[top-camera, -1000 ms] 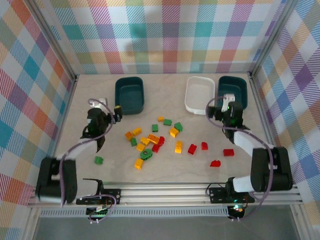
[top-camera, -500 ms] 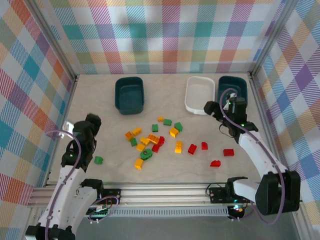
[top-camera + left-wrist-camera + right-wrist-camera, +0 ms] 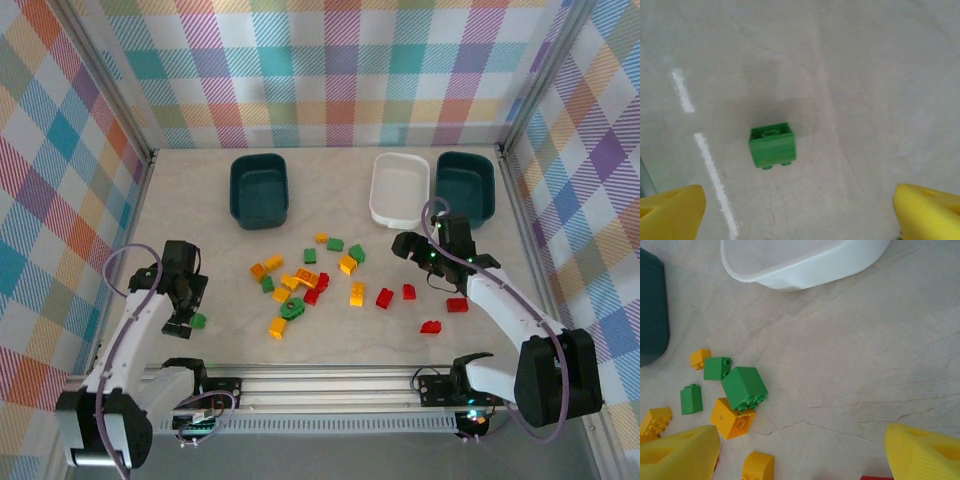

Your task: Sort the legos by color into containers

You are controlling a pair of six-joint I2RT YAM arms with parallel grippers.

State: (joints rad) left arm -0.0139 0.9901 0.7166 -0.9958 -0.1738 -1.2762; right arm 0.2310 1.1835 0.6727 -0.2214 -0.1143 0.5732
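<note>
Left wrist camera shows a lone green brick (image 3: 772, 145) sitting just past the middle of the gap between the yellow fingers of my left gripper (image 3: 800, 217). The jaws are spread wide and touch nothing. I read that as a lined-up approach before dropping down and closing. The brick is small, chunky and glossy. It looks tipped on its side, with its studs poking toward 6 o'clock. It rests on the pale table (image 3: 880, 75) beside two white paint dashes at its 9 o'clock.

From overhead, that brick (image 3: 198, 320) lies apart from the main pile (image 3: 305, 280), at about 8 o'clock of it, with the left gripper (image 3: 184, 312) right over it. It is probably the first pick because nothing crowds it.

The pile mixes green, yellow-orange and red. Four red bricks (image 3: 409, 291) trail off toward 4 o'clock. My right gripper (image 3: 408, 246) hangs at the pile's 2 o'clock, also released and holding nothing. Its own camera looks between its fingertips (image 3: 800, 455) at a green brick leaning on a yellow-orange one (image 3: 744, 387).

Across the far side of the table stand a teal tub (image 3: 236, 190) at 11 o'clock, the white tub (image 3: 378, 195) at 1 and a second teal tub (image 3: 490, 190) at 2. By my judgement the sorting has barely begun.
</note>
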